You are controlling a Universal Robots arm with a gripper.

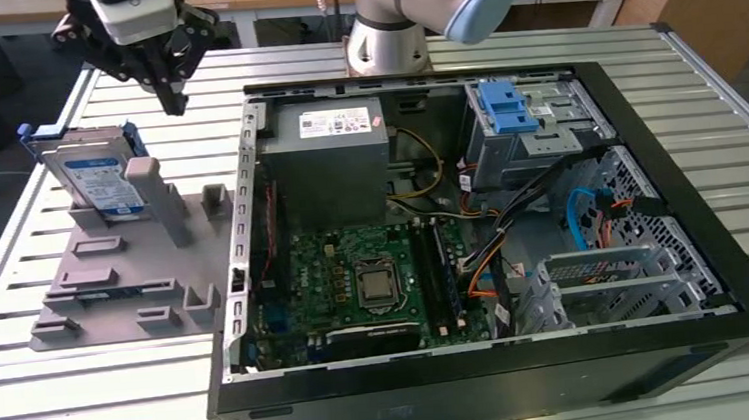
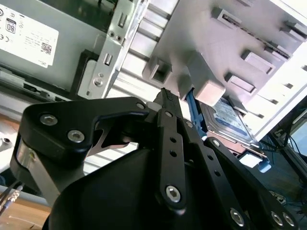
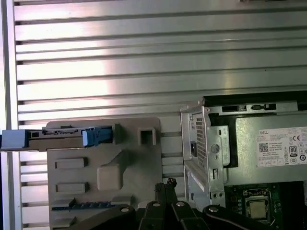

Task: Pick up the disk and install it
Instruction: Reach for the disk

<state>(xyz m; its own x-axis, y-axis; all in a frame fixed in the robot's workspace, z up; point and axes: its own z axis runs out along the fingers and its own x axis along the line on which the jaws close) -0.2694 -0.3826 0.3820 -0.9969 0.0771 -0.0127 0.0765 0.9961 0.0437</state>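
1. Silver slatted table (image 1: pixel 41 397) carries everything.
2. Black tower case (image 1: pixel 496 386) lies open on its side on the exterior view's right half of the table, with the green motherboard (image 1: pixel 353 282) exposed.
3. Grey robot arm (image 1: pixel 393 13) rises behind the case's far wall.
4. Grey plastic fixture (image 1: pixel 127 285) with slots and blocks lies flat on the table, just beside the case on the exterior view's left.
5. Grey power-supply box (image 1: pixel 331 163) with a white sticker sits in the case's far corner, nearest the fixture.
6. Metal cage (image 1: pixel 522 123) with a blue latch sits in the case's other far corner.
7. Disk (image 1: pixel 98 182) is outside the case, standing on edge in a slot at the fixture's far end. Its blue-and-white label faces the exterior view and blue rails run round its edges. The first wrist view shows it edge-on (image 3: pixel 62 136).
8. Black gripper (image 1: pixel 177 103) hangs fingertips-down over the table, near the disk but apart from it, toward the exterior view's right. Its fingers are pressed together and hold nothing, as both wrist views also show.
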